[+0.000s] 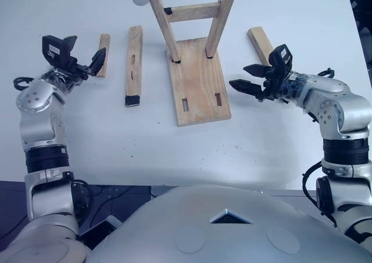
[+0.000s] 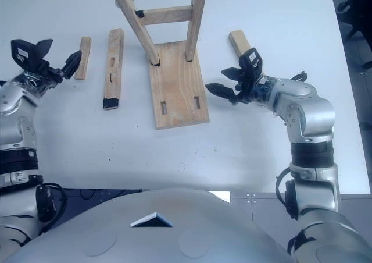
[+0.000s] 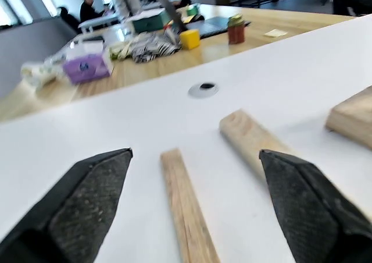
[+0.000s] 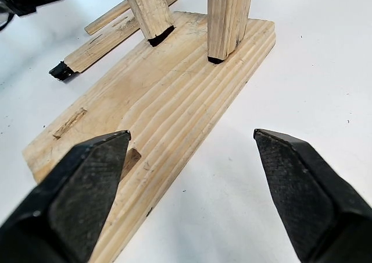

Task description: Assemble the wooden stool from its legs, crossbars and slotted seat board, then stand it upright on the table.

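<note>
My left end effector [image 1: 81,54], wide and empty, hangs just beside the short crossbar [image 1: 103,53]; a skewed approach could shove it into the loose leg [image 1: 134,65]. The seat board [image 1: 200,94] lies flat on the worktop [image 1: 116,141] with two legs [image 1: 164,24] standing in it; my right end effector [image 1: 249,78], wide too, could topple them by nudging it. Their tops are cut off.

seat board [image 1: 200,94] – 1 | fitted legs [image 1: 163,21] – 2 | joined crossbar [image 1: 195,11] – 1 | loose wooden pieces [image 1: 134,62] – 3
</note>
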`<state>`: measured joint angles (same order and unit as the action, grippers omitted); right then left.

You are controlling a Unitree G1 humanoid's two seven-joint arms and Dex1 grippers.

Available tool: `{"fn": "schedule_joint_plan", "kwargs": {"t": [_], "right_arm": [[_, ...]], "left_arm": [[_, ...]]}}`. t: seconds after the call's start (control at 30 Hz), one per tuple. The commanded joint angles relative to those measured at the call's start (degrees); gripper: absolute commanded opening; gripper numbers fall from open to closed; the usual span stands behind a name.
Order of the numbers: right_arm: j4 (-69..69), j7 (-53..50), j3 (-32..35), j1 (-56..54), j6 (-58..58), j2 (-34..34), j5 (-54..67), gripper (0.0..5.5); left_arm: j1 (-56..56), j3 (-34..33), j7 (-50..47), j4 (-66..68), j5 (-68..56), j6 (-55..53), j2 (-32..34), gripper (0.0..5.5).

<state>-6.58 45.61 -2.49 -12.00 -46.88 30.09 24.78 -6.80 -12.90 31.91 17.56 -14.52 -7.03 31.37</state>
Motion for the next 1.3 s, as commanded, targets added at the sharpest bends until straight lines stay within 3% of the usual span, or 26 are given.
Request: {"fn": "schedule_joint_plan", "kwargs": {"t": [0.03,0.47,0.67,0.87,1.0,1.13,1.3], "right_arm": [[-0.2,-0.4,-0.1,-0.9,0.4,0.1,0.0,3.92],[0.4,-0.2,-0.8,-1.2,0.7,0.0,-0.1,3.92],[1.0,-0.5,-0.9,-1.8,0.9,-0.5,-0.1,3.92],[-1.7,3.2,0.9,-1.6,2.4,0.3,3.1,3.92],[-6.7,6.8,8.5,-3.6,-0.8,-0.6,14.9,3.92],[-7.2,0.3,18.1,-10.6,-4.7,-6.0,31.2,3.92],[-5.5,-17.3,20.8,-21.3,0.3,-17.5,37.6,3.92]], "left_arm": [[2.6,-0.5,-4.0,3.8,0.8,-1.9,-3.3,3.88],[2.8,0.2,-3.9,7.9,0.3,-4.8,-4.9,2.29],[1.5,-0.2,-2.8,8.6,-1.3,-7.7,-5.3,1.31],[0.6,-1.2,-4.2,7.3,-1.6,-6.1,-5.7,1.24],[-4.1,-7.2,-6.4,-4.3,-7.5,1.1,-7.8,1.24],[-12.8,-7.7,-7.8,-19.9,-10.8,5.2,-7.6,1.24],[-16.2,1.2,-5.1,-30.9,-7.6,7.1,-7.9,1.24]]}}
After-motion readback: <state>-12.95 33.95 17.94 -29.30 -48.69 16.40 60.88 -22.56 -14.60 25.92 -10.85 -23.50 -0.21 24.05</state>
